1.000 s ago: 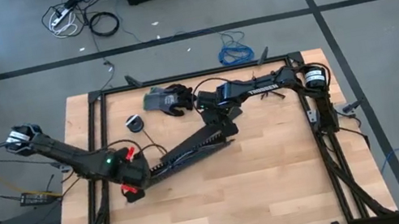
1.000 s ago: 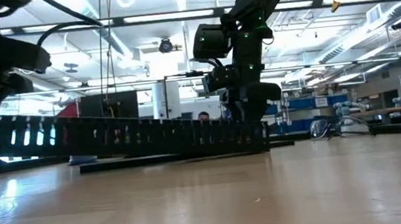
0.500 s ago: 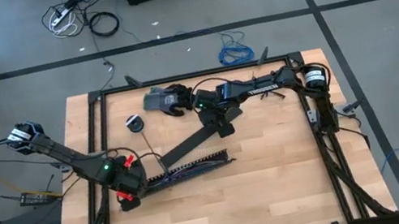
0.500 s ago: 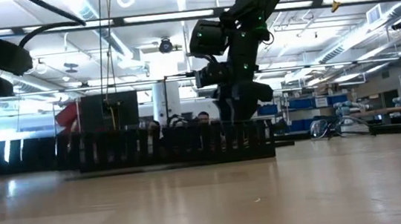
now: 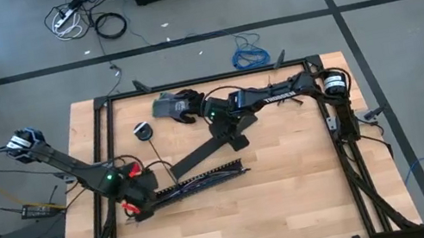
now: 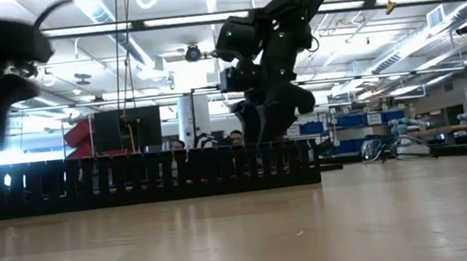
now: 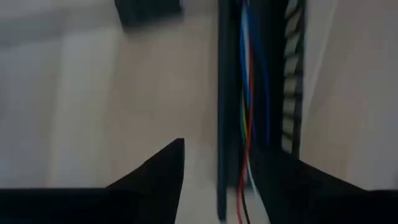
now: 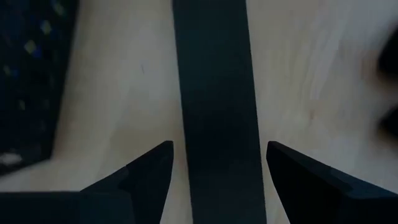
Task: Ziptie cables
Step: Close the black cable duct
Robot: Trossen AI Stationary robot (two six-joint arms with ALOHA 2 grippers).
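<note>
High view: the wooden table (image 5: 293,183) is seen from above at an angle, framed by a dark rail. The left gripper (image 5: 140,200) is positioned at about 8 o'clock from the table's centre, at the near end of a black slotted channel (image 5: 201,179). The cables (image 5: 205,177) are seen lying along the inside of that channel. A flat black strip (image 5: 205,152) (possibly the channel's cover) lies diagonally just beyond the channel, and the right gripper (image 5: 235,135) is held over its far end, at about 12 o'clock. A dark glove (image 5: 177,106) and a small round black object (image 5: 144,131) are found near the far rail, at about 11 o'clock.

Low view: the slotted channel (image 6: 143,176) is shown standing on the table as a long comb-like wall. The right arm (image 6: 265,58) is seen descending behind it, and part of the left arm is seen at 9 o'clock.

Left wrist view: the cables (image 7: 245,93) (blue, red, green and white strands) are seen running inside the channel (image 7: 267,87). The left gripper (image 7: 217,174) is spread apart, with one finger on either side of the channel's wall; nothing is clenched.

Right wrist view: the black strip (image 8: 216,93) is seen between the parted fingers of the right gripper (image 8: 217,165); whether it is touched cannot be told.
</note>
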